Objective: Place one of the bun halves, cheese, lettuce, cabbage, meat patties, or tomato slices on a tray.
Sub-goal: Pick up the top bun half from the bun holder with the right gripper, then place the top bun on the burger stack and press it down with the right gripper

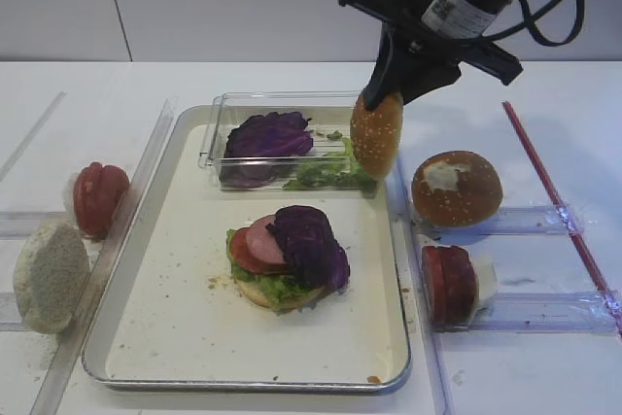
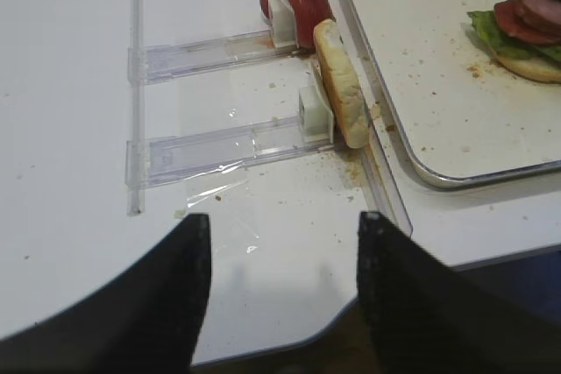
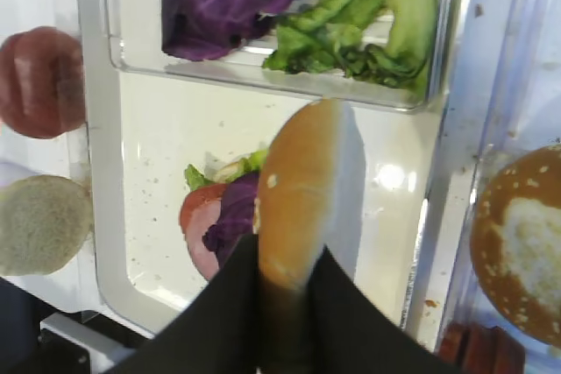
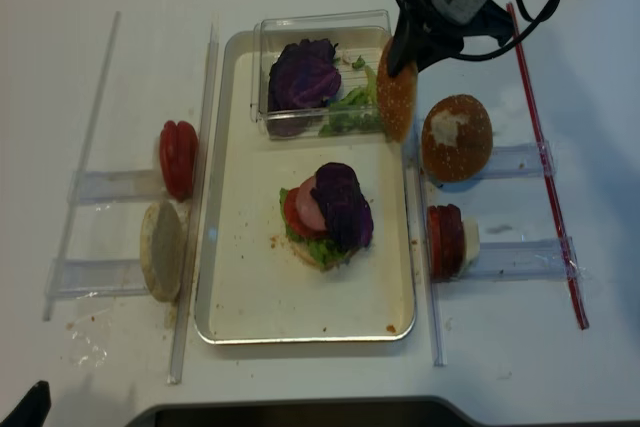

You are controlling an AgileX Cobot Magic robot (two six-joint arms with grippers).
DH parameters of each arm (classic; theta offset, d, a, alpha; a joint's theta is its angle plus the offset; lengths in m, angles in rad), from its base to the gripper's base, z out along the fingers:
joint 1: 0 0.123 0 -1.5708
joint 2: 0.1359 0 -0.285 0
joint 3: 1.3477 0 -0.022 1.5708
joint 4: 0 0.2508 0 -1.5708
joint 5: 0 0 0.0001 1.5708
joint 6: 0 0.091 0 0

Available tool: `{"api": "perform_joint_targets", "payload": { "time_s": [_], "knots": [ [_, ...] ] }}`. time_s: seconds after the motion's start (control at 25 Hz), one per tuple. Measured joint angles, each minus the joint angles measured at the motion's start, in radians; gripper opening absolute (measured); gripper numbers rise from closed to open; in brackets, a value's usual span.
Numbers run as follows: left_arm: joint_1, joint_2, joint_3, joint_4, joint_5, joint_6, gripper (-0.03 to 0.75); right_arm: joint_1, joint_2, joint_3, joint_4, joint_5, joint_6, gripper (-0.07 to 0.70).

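1. Right gripper (image 1: 387, 94) pinches the sesame bun top (image 1: 377, 135) on edge, hanging above the tray (image 1: 146, 357) rim's right side, beside the clear box (image 1: 216, 119).
2. Left gripper (image 2: 280, 256) jaws stand apart, gripping nothing, over the table (image 2: 70, 129).
3. Lettuce (image 1: 330, 172) sits in the box; more lies inside the stacked burger (image 1: 287, 258).
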Motion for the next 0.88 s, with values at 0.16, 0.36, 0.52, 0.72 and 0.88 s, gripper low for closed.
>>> {"api": "perform_joint_targets", "payload": {
  "time_s": [0.16,0.36,0.52,0.72,0.88],
  "knots": [
    [0.000,0.000,0.000,0.000,0.000,0.000,0.358,0.004,-0.014,0.000,0.034,0.000,-0.017,0.147],
    [0.000,-0.002,0.000,0.000,0.000,0.000,0.358,0.054,-0.047,0.000,0.042,0.000,-0.033,0.147],
    [0.000,-0.002,0.000,0.000,0.000,0.000,0.358,0.099,-0.088,0.000,0.066,0.004,-0.051,0.127],
    [0.000,-0.002,0.000,0.000,0.000,0.000,0.358,0.110,-0.146,0.106,0.201,-0.078,-0.150,0.094],
    [0.000,-0.002,0.000,0.000,0.000,0.000,0.358,0.110,-0.173,0.242,0.396,-0.133,-0.306,0.088]
  ]
}}
